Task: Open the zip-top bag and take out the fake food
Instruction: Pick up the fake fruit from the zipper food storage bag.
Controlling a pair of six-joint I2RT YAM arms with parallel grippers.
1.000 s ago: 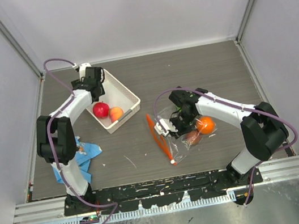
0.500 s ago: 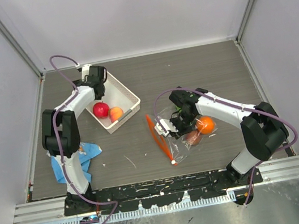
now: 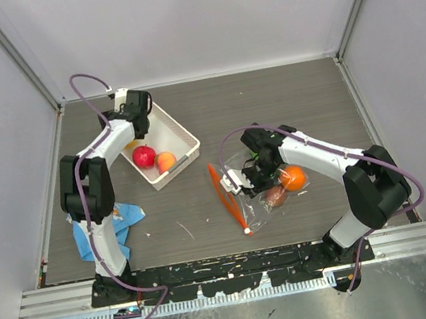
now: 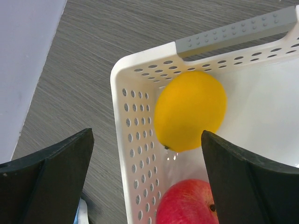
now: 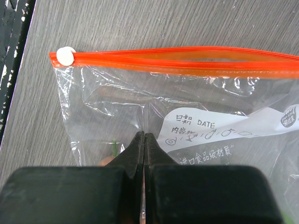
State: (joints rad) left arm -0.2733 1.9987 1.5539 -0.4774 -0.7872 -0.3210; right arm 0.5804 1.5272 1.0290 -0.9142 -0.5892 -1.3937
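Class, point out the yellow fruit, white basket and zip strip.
yellow fruit (image 4: 190,111), left wrist view, its middle.
white basket (image 4: 138,135), left wrist view, perforated wall.
zip strip (image 5: 117,59), right wrist view, left stretch.

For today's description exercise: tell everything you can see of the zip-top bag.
The zip-top bag is clear, crinkly plastic lying on the grey table, with a red-orange zip strip ending in a white slider, and a printed date label. The right gripper has its fingers shut, pinching the film. An orange fruit and a brownish one show inside.

Clear bag (image 5: 196,140), orange-red zip (image 5: 187,60); white basket (image 4: 135,140); yellow fruit (image 4: 189,109), red fruit (image 4: 182,203).
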